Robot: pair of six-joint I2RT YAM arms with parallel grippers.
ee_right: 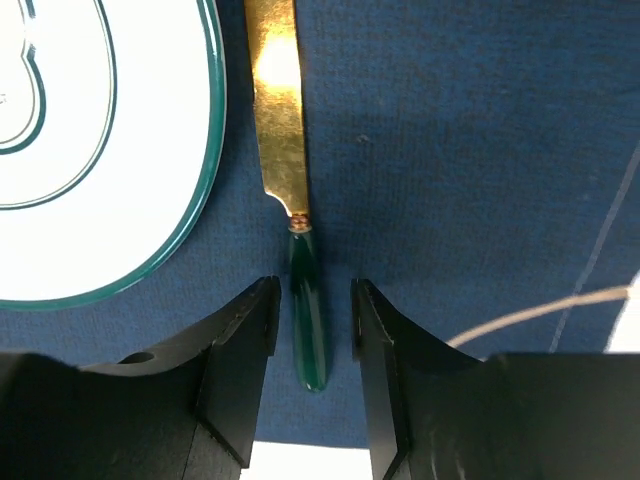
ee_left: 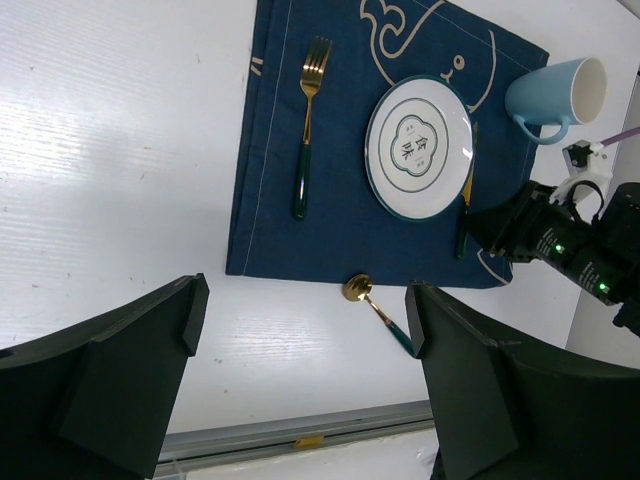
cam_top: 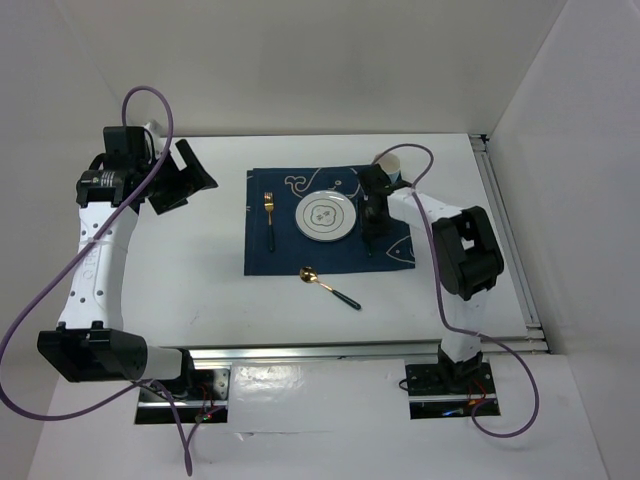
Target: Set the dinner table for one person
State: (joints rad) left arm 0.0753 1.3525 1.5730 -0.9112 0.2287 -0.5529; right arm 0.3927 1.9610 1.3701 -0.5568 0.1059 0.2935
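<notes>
We count one plate (ee_left: 419, 147) with characters we cannot read, one fork (ee_left: 307, 120), knife (ee_right: 283, 120), spoon (ee_left: 378, 310) and mug (ee_left: 555, 97) on the dinner table (cam_top: 200, 290). The left gripper (ee_left: 305, 320) gapes wide; the right gripper (ee_right: 313, 320) narrowly straddles the knife handle.

Dinner table (cam_top: 200, 290): lg flat white rect. top, level, matte. Metal rails (cam_top: 350, 347) run along near & right edges.

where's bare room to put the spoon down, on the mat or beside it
Bare: the strip of navy fish-print cloth placemat between the gold green-handled fork and the white teal-rimmed round plate, and the white tabletop left of the mat. Crowded: right of the plate, with the gold knife, right gripper and light-blue mug.
</notes>
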